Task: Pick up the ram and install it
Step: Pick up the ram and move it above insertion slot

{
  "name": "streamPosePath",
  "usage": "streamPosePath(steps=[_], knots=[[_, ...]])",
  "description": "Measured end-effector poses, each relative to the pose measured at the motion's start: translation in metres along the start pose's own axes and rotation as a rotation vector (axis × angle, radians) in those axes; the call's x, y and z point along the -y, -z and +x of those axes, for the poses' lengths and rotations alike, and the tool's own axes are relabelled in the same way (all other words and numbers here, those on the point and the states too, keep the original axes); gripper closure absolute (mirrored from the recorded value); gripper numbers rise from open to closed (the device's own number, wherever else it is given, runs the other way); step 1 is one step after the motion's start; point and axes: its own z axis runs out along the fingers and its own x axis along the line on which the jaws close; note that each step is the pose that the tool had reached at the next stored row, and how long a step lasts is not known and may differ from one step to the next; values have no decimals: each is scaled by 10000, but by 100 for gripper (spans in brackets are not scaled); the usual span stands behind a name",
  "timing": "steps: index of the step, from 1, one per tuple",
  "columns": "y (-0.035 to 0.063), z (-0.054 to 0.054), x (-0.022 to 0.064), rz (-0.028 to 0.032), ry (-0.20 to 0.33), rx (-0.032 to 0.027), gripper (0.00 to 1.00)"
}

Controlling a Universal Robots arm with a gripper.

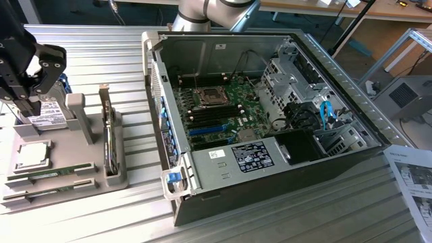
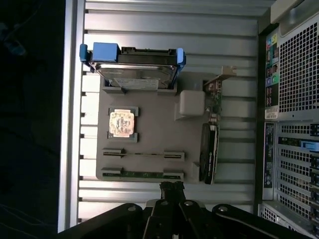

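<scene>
Ram sticks (image 1: 57, 173), two long, narrow, thin green circuit boards w/ small dark chips, stand on edge in holders at one end of a flat grey plastic parts tray (image 1: 64, 152). The tray sits at the ext. view's left on a ribbed metal table (image 1: 270, 223). It also carries a square silver processor chip (image 1: 30, 154), a white-labelled hard drive (image 1: 44, 116) and an upright dark expansion card w/ metal bracket (image 1: 108, 147). The black robot gripper (image 1: 26, 104) hangs over the tray's hard-drive end, apart from the sticks. At centre lies an open grey PC case (image 1: 223, 45), its green motherboard (image 1: 236, 101) facing up. Long black memory slots (image 1: 219, 114) beside the square CPU socket (image 1: 210, 93) look empty (prob. where a stick belongs).

Wrist view looks down on the tray (image 2: 159, 129). The inner stick (image 2: 144, 155) lies near the processor chip (image 2: 122, 122); the outer stick (image 2: 142, 175) lies along the tray's edge. The gripper (image 2: 172, 188) has its fingertips pressed together w/ nothing between them. Hard drive (image 2: 134, 64), expansion card (image 2: 209, 149) and the case's perforated wall (image 2: 294, 99) are also in frame.

Judgement: this is the approach stage of the pick; neither stick is lifted and install has not begun. A grasp would need the fingers parted, squared to a stick's length and lowered over its top edge.

Ext. view contributes the slots inside the case. Wrist view contributes the tray's plan and the fingertip closure.
</scene>
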Motion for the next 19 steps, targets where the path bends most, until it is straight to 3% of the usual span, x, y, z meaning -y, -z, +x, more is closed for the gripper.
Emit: streamPosePath(steps=[19], knots=[[0,0,3,-47,1795,-71,89]])
